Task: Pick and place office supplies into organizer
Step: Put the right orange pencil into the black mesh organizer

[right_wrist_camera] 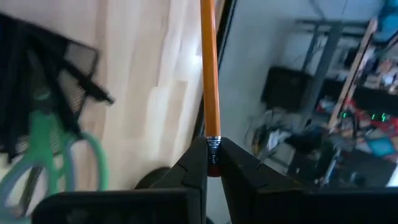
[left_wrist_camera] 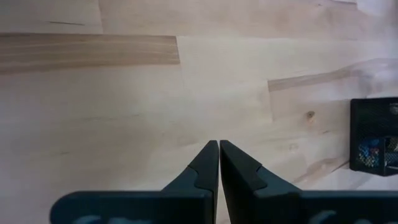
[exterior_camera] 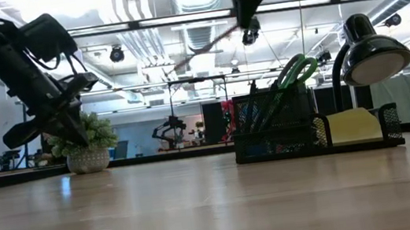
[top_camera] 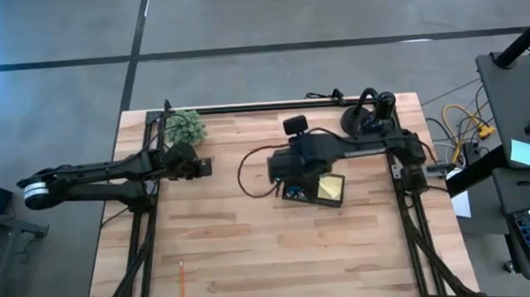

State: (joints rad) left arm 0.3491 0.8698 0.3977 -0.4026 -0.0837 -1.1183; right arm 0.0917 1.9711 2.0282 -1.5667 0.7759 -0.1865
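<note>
You see the right gripper point(right_wrist_camera: 213, 163) clamped on an orange pencil point(right_wrist_camera: 209, 68) at its eraser end, raised above the organizer point(top_camera: 315, 190) at centre frame in the high view. The organizer holds green-handled scissors point(exterior_camera: 293, 70) and a yellow sticky-note pad point(top_camera: 331, 189). The left gripper point(left_wrist_camera: 219, 163), fingers together and empty, hangs at centre left. A second pencil point(top_camera: 181, 287) lies at lower left.

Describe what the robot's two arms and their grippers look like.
Both arms are dark, nearly black, jointed links. The left arm has a pale band at its elbow; a dark cable loops beside the right arm. Each gripper, left and right, has two dark wedge-shaped fingers tapering to thin tips.
</note>
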